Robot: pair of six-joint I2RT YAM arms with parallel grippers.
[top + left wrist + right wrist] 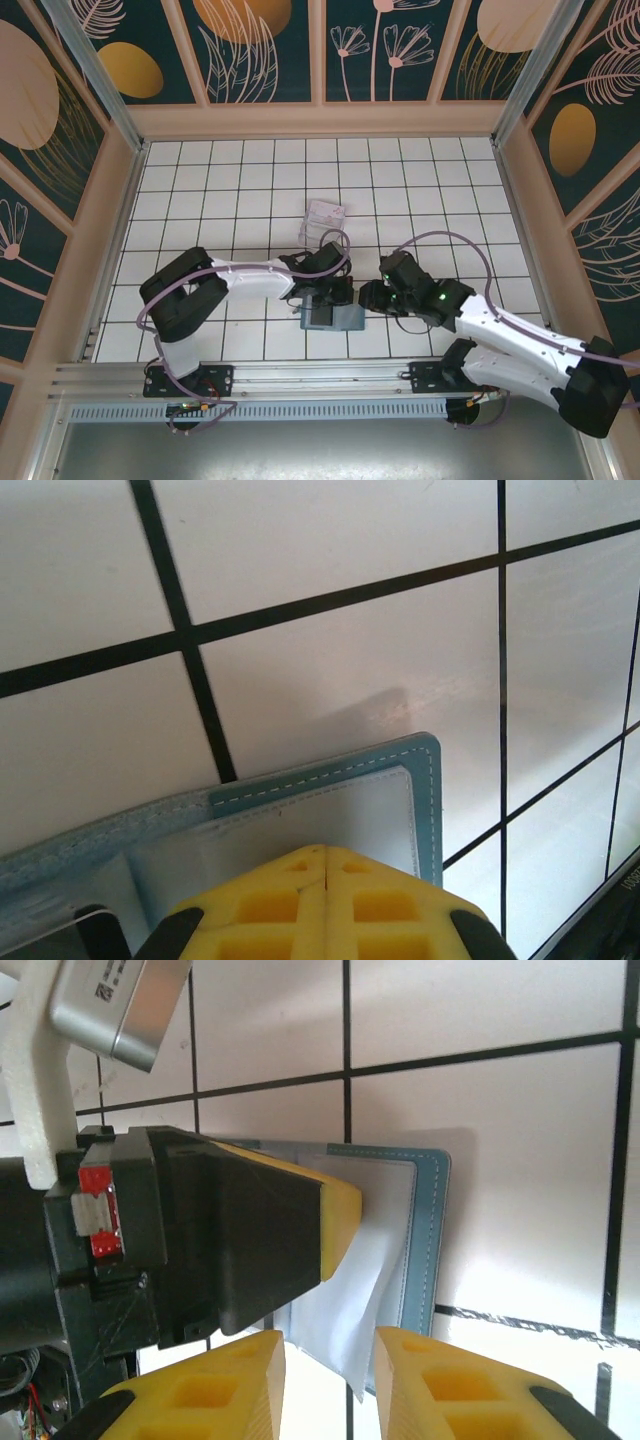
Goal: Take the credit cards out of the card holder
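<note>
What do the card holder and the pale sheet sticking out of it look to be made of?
Card holder: likely leather or faux leather, matte blue-grey, with pale stitching along its edge. Pale sheet: thin, translucent white, probably plastic, slightly bent; could be a card or sleeve.

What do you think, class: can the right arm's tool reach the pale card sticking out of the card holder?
Probably yes. The right tool stands open; the pale card pokes toward its gap, nothing between. The shut left tool pins the card holder, clear of the card's free end.
</note>
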